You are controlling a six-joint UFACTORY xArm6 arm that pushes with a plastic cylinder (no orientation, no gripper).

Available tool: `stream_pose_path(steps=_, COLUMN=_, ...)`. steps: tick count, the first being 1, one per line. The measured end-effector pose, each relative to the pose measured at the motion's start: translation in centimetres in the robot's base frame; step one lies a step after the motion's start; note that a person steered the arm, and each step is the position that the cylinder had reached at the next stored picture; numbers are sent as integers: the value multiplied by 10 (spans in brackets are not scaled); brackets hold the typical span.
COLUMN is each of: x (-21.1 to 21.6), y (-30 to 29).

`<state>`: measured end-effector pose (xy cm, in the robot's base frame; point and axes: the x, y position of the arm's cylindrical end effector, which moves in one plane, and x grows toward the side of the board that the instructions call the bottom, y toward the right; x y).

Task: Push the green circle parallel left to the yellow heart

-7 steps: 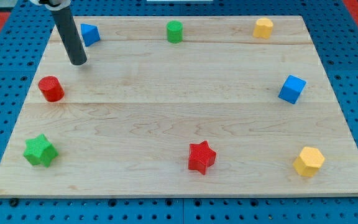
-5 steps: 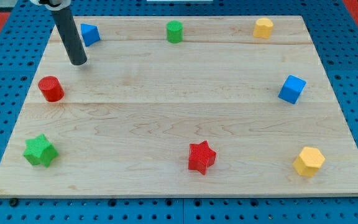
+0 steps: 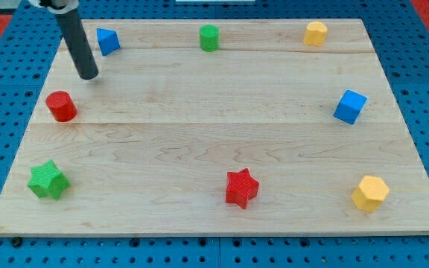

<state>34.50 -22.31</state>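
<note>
My tip (image 3: pixel 89 75) is seen resting on the wooden board (image 3: pixel 214 141) near the view's upper left, touching no block, just below and to the left of the blue block (image 3: pixel 108 41) and above the red cylinder (image 3: pixel 62 106); the rod's upper end is cut off by the view's top edge, and the blue block's exact shape is hard to make out. Eight blocks are counted: two green, the green circle (image 3: pixel 209 37) at the top centre well apart from my tip and the green star (image 3: pixel 48 179) at lower left; two red, the cylinder and a red star (image 3: pixel 242 187); two blue, the second a blue cube (image 3: pixel 349 106) at the right. Two yellow are counted, the yellow heart (image 3: pixel 316 33) at the top right, level with the green circle, and a yellow hexagon (image 3: pixel 369 193) at the lower right.
</note>
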Motion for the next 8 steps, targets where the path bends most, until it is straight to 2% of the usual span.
stream_pose_path(steps=3, x=4, y=24)
stream_pose_path(steps=8, x=4, y=9)
